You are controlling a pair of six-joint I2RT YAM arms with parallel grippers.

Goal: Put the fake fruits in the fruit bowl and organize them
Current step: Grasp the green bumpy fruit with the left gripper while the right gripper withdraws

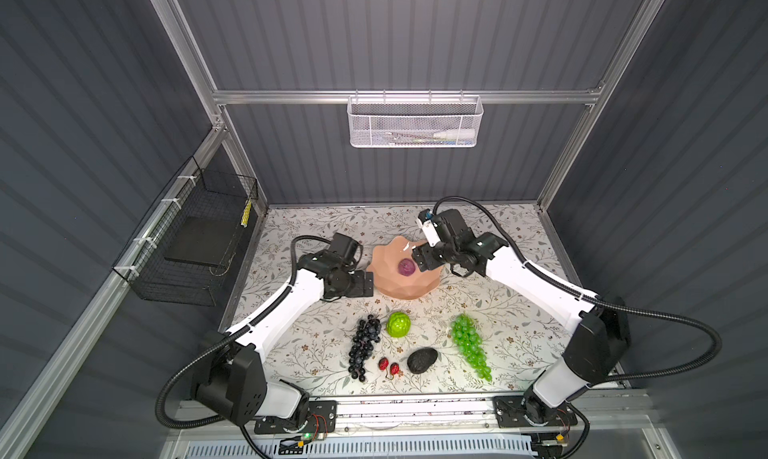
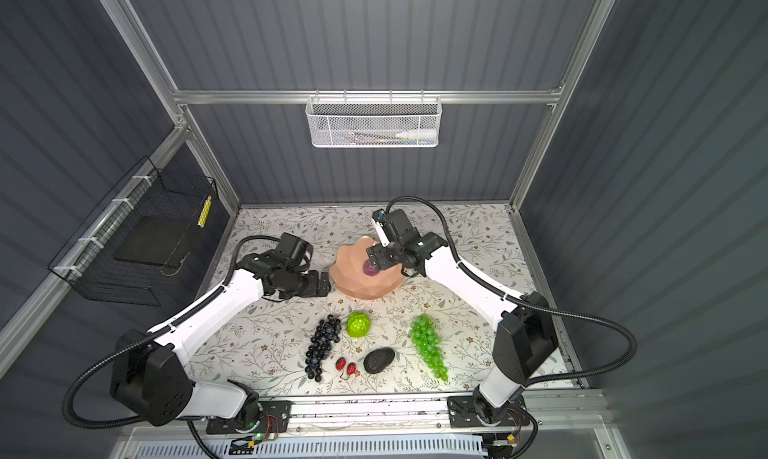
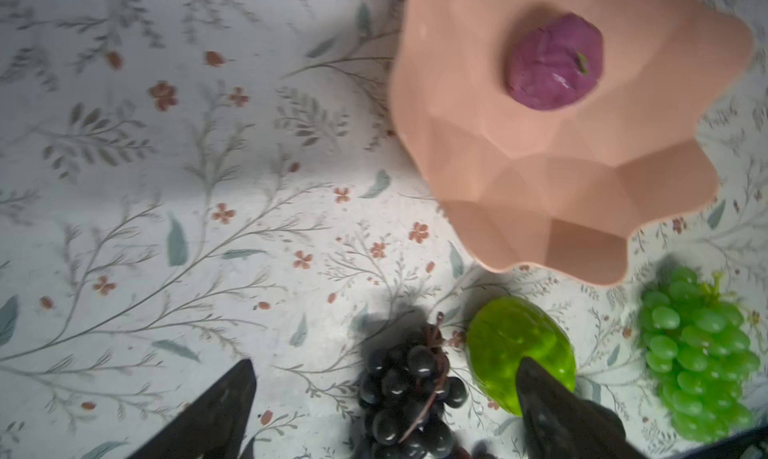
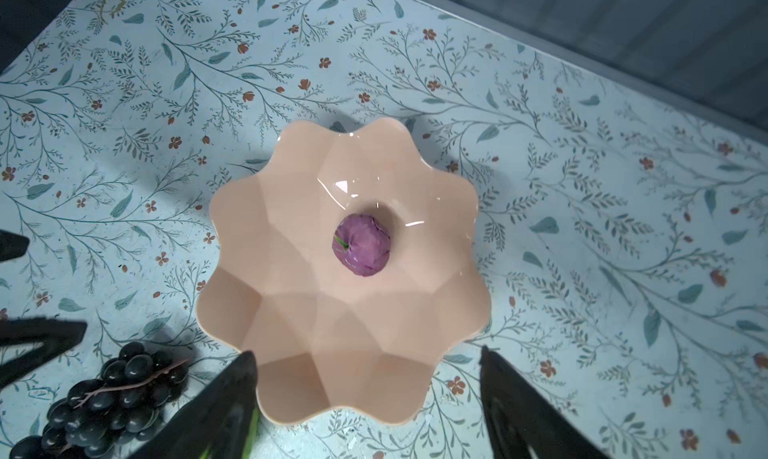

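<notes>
Showing the task at an early stage: the small purple round fruit [image 4: 361, 245] lies alone at the centre of the fruit bowl [image 4: 291, 212], and you have every other fruit left to move. Outside the bowl, on the floral table [image 1: 316, 365] at the bowl's near side, lie the dark blue-black grape bunch [image 1: 365, 347] and the bumpy lime-green round fruit [image 1: 398, 325], both nearest the bowl. The translucent green grape bunch [image 1: 469, 347] lies off to the bowl's right. Farthest from the bowl is the black avocado [image 1: 422, 360], with the two small red berries [image 1: 388, 366] just beside it. The right gripper [image 4: 366, 352] hangs above the bowl with its jaws apart and nothing between them. The left gripper [image 3: 386, 361] sits just beside the bowl's left flank, jaws likewise wide apart and empty. Judge the placing as barely begun and the arranging as not yet possible. Note what each view adds. The right wrist view gives you the bowl's whole scalloped rim and the purple fruit unobstructed, whereas in a top view the right gripper covers part of that fruit [image 2: 369, 271]. The left wrist view, somewhat blurred, shows the left fingers [image 3: 224, 407] spread, with the dark bunch in sight between them. The avocado and the berries appear whole in both top views only.
</notes>
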